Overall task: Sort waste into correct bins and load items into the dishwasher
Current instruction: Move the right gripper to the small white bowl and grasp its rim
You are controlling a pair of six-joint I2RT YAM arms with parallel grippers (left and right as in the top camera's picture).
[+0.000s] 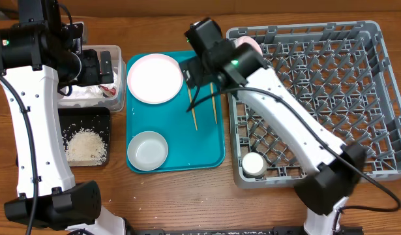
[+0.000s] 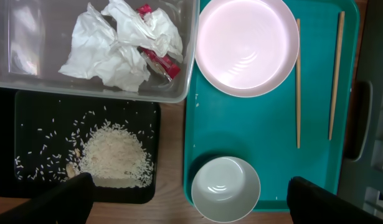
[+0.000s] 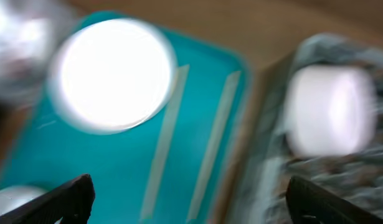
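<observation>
Dish rack (image 1: 383, 98) fills the worktop's (image 1: 187, 196) right side. Its lattice wall stands between teal tray (image 1: 207, 153) and pegs, so a low carry could snag there. Tray carries plate (image 1: 154, 78), a bowl (image 1: 148, 150), two chopsticks (image 1: 192, 108). Plate lies flat: rim hard to pinch, may slip. Clear tub (image 2: 29, 56) holds paper scraps (image 2: 126, 46); black tray (image 2: 29, 118) holds rice (image 2: 110, 155). Second bowl (image 1: 247, 44) sits in the rack's far-left corner, cup (image 1: 254, 164) at its near-left edge. Chopsticks thin, likely to roll or fall through the lattice. Right jaws spread, empty, over the tray's rack-side edge; that wrist view is blurred. Left jaws spread, empty, above tub and tray.
</observation>
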